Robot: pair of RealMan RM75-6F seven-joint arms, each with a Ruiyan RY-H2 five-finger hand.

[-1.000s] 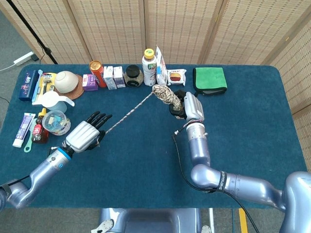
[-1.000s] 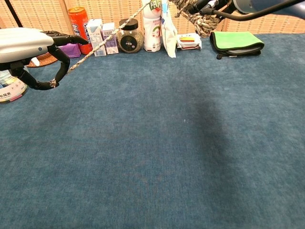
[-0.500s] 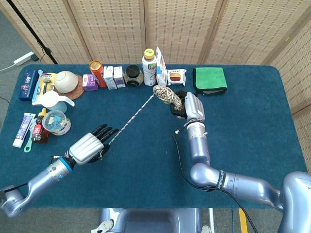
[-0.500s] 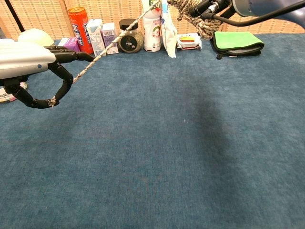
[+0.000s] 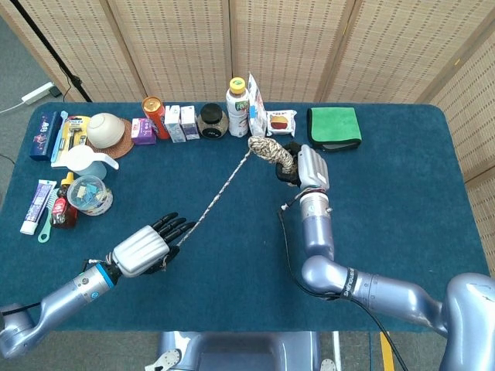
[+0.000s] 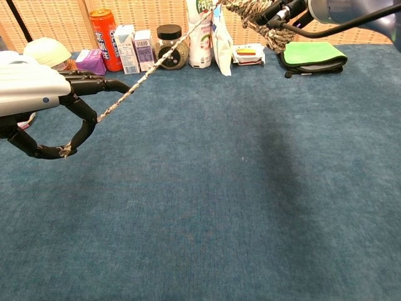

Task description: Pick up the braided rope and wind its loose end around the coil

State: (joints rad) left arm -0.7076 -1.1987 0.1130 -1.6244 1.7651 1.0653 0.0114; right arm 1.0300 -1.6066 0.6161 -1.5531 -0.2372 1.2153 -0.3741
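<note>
A bench covered in dark blue felt-like cloth (image 5: pixel 402 201) fills both views, with woven tan folding screens (image 5: pixel 294 46) behind its far edge. Nearest, the silver-backed, black-fingered left hand (image 5: pixel 145 247) hovers over the near-left part of the bench, pinching the loose end of the mottled beige-and-brown braided rope (image 5: pixel 220 188) between thumb and a curled finger while its other fingers reach forward. From that pinch the rope runs taut in a straight line, rising away to the far right, clear of the cloth. Its far end joins the thick wound coil (image 5: pixel 271 151), which the silver right hand (image 5: pixel 302 167) grips above the bench's middle, the coil's long axis slanting from upper left to lower right. Beyond, along the far edge, stand an orange can (image 5: pixel 154 116), small cartons (image 5: pixel 182 122), a dark-lidded jar (image 5: pixel 211 120), a white bottle (image 5: pixel 237 107) and a folded green cloth (image 5: pixel 334 126).
</note>
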